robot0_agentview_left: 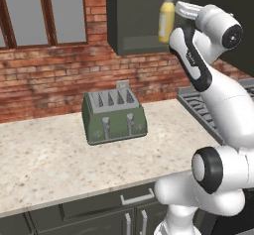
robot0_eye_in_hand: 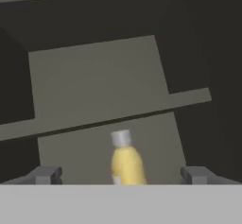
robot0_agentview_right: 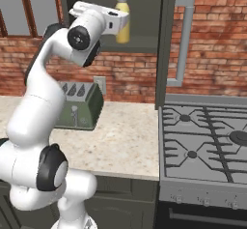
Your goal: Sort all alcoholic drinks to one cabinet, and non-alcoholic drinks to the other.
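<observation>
A tall yellow bottle [robot0_agentview_left: 166,18] [robot0_agentview_right: 122,21] [robot0_eye_in_hand: 126,164] with a pale cap, one of the non-alcoholic drinks, stands upright on the floor of the open dark grey-green wall cabinet [robot0_agentview_left: 136,44] [robot0_agentview_right: 140,44]. My gripper [robot0_eye_in_hand: 120,175] is open just in front of it. Its two fingertips [robot0_eye_in_hand: 45,175] stand wide apart, one on each side of the bottle, and neither touches it. The cabinet's inner shelf [robot0_eye_in_hand: 108,116] runs above the bottle with nothing on it that I can see. The alcoholic drinks and the other cabinet are out of view.
The cabinet's door [robot0_agentview_right: 166,44] hangs open to the right of my hand, with its long pale bar handle [robot0_agentview_right: 182,44]. On the speckled counter [robot0_agentview_left: 49,164] below is a green toaster [robot0_agentview_left: 114,115] [robot0_agentview_right: 79,105]. A gas stove [robot0_agentview_right: 207,141] lies to the right.
</observation>
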Motion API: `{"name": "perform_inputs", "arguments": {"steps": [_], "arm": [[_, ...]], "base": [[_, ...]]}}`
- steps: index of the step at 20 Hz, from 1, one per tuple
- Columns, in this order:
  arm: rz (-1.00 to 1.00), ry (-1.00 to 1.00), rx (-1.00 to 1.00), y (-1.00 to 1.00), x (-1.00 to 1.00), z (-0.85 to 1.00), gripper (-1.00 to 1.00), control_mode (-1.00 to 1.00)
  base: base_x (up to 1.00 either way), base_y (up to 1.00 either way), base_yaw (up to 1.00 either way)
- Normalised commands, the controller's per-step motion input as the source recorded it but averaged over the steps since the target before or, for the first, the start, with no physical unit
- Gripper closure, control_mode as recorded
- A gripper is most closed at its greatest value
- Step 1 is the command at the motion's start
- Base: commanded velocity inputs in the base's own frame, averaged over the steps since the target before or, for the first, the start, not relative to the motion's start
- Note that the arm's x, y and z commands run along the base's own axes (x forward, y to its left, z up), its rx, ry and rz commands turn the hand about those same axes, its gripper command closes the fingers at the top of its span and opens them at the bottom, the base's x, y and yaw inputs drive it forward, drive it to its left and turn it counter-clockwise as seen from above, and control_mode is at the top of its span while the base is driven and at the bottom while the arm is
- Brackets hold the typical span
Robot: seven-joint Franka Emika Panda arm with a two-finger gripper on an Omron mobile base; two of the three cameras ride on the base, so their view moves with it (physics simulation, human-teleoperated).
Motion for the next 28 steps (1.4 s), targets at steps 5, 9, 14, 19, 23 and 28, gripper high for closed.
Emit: {"name": "perform_inputs", "arguments": {"steps": [5, 9, 14, 19, 23, 28], "arm": [[0.00, 0.15, -0.01, 0.29, -1.00, 0.22, -1.00, -1.00], [0.00, 0.18, 0.00, 0.23, -1.00, 0.21, -1.00, -1.00], [0.00, 0.21, 0.00, 0.08, -1.00, 0.08, -1.00, -1.00], [0.00, 0.27, 0.00, 0.00, -0.99, 0.00, -1.00, -1.00], [0.00, 0.31, 0.00, 0.00, -0.78, -0.28, -1.00, -1.00], [0.00, 0.23, 0.00, 0.00, -0.38, -0.54, -1.00, -1.00]], "base": [[0.00, 0.00, 0.00], [0.00, 0.00, 0.00], [0.00, 0.00, 0.00], [0.00, 0.00, 0.00], [0.00, 0.00, 0.00], [0.00, 0.00, 0.00]]}}
